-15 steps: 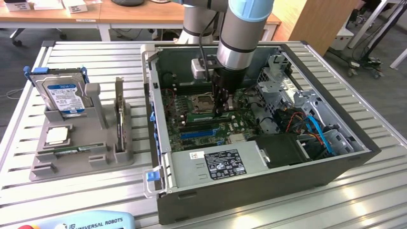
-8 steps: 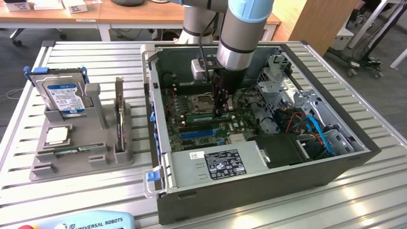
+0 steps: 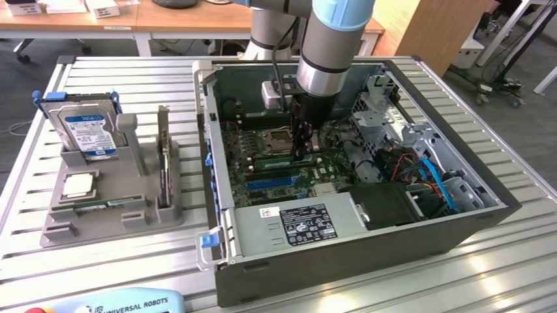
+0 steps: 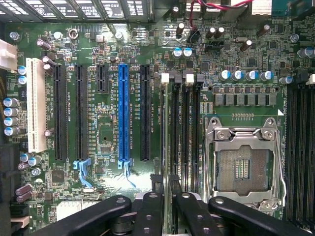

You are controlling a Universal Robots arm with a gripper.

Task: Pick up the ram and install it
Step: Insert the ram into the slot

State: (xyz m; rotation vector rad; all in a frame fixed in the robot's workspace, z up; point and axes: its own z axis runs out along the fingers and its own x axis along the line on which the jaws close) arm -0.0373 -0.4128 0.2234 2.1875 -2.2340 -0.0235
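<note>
Inside the open computer case (image 3: 487, 215) my gripper (image 3: 302, 155) reaches straight down to the motherboard (image 3: 261, 173). The ram (image 3: 276, 159) is a narrow green stick standing on edge in a memory slot beside the empty processor socket (image 3: 276, 139). In the wrist view the ram (image 4: 167, 137) shows edge-on as a thin strip running along the slots toward my gripper (image 4: 167, 211), which straddles its near end. The socket (image 4: 243, 162) lies just to one side of those slots.
A grey holder (image 3: 113, 202) at the exterior view's left carries a blue-labelled hard drive (image 3: 85, 130) and a square silver processor chip (image 3: 78, 186). The case holds a power supply (image 3: 296, 225), cables (image 3: 435, 179) and a drive cage (image 3: 383, 104). A blue expansion slot (image 4: 124, 113) runs parallel to the memory slots.
</note>
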